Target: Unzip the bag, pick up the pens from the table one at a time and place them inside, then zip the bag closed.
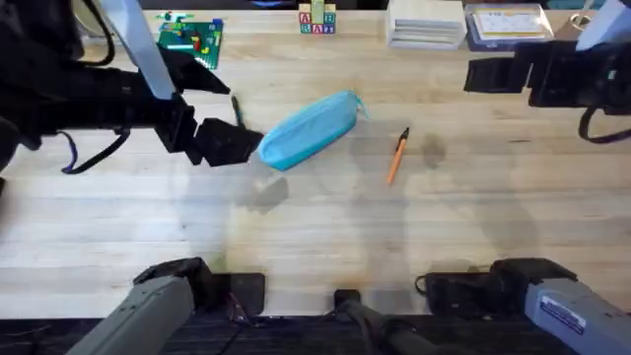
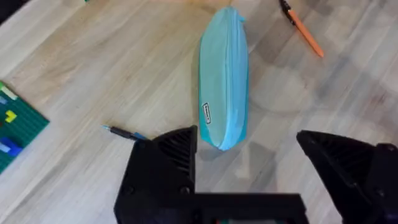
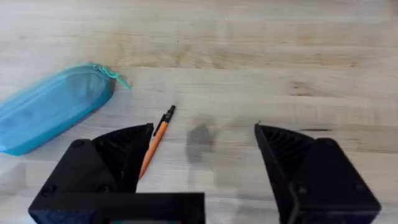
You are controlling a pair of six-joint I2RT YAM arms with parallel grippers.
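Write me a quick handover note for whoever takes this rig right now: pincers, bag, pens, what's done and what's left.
Left pincer: open, empty, at the near end of the bag.
Right pincer: open, empty, above the table by the orange pen.
Bag lies on the table, zipper looks closed.
Dark pen lies on the table beside the left pincer.
Done: nothing visible.
Left: unzip, load both pens, zip shut.

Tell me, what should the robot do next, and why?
Probably lower the open left claw onto the near end of the bag to steady it. The bag looks zipped shut, and the orange pen and dark pen lie on the table.
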